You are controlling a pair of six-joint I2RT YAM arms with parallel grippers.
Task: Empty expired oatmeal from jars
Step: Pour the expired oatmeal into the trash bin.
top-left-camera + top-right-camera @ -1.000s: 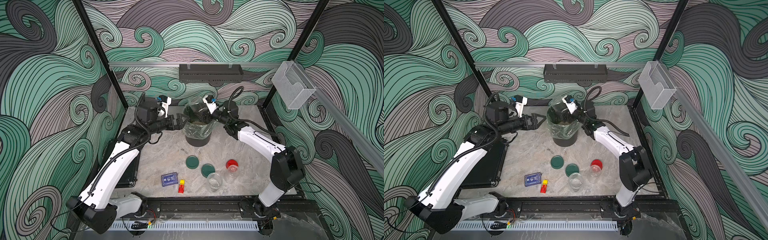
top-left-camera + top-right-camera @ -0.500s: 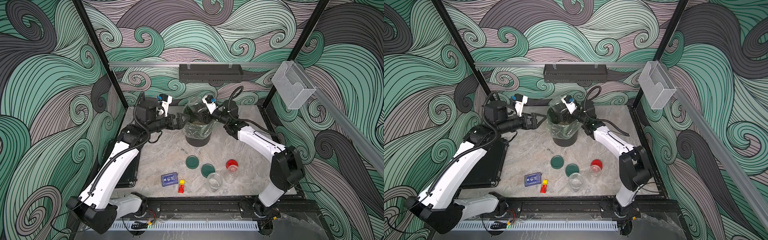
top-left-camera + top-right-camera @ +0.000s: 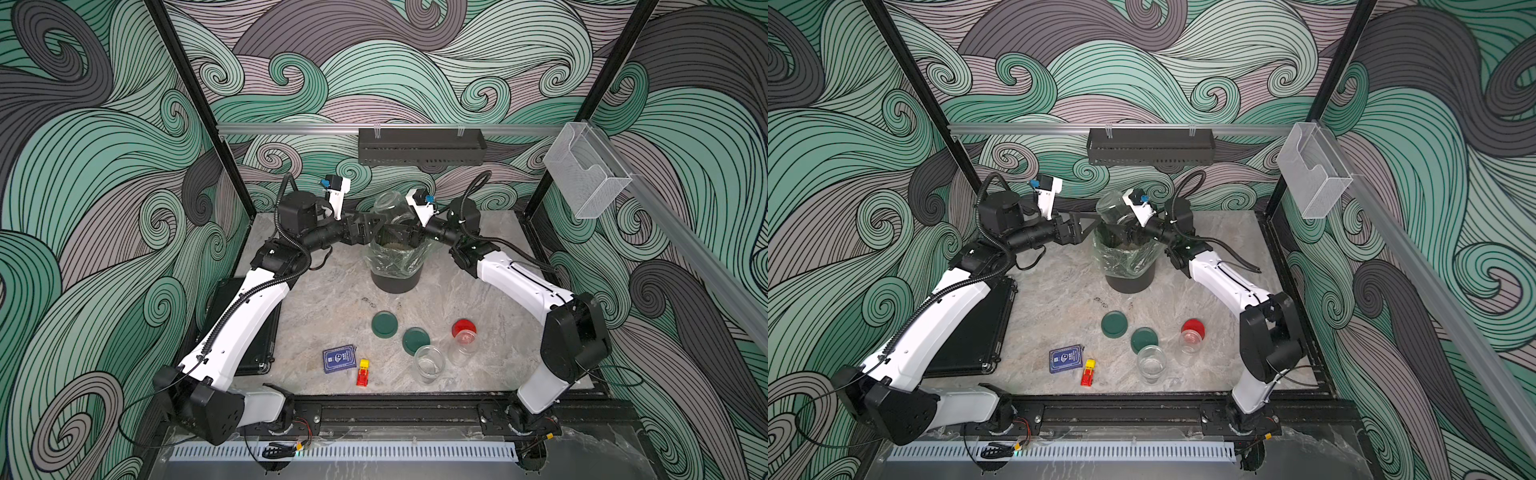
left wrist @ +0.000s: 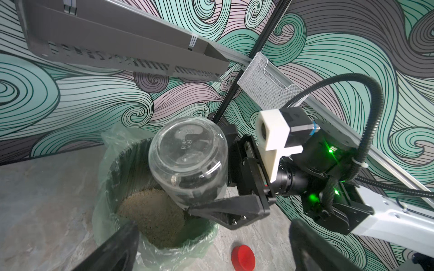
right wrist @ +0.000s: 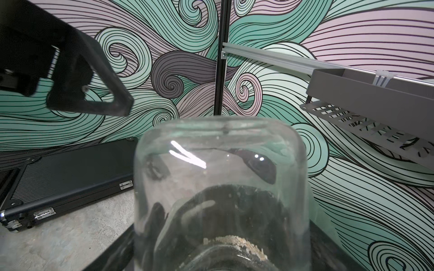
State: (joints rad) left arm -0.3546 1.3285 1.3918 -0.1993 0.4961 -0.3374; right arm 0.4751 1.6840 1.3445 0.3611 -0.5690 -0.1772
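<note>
In both top views: clear jar point(image 3: 388, 206) tipped mouth-down over lined black bin point(image 3: 394, 282), clamped in right pincer point(image 3: 401, 232); left pincer point(image 3: 1094, 226) spread wide, empty, just beside the bin. Left wrist: oatmeal point(image 4: 152, 211) heaped inside bin. Right wrist: a few pale flakes point(image 5: 234, 240) clinging at jar's mouth.

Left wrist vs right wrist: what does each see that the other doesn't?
Left wrist only: the oatmeal heaped in the lined bin, a red lid, and the right claw clamped on the jar from outside. Right wrist only: the black case lying on the table, and flakes stuck at the jar's mouth. Both: the jar, mouth down, and the grey rack.
</note>
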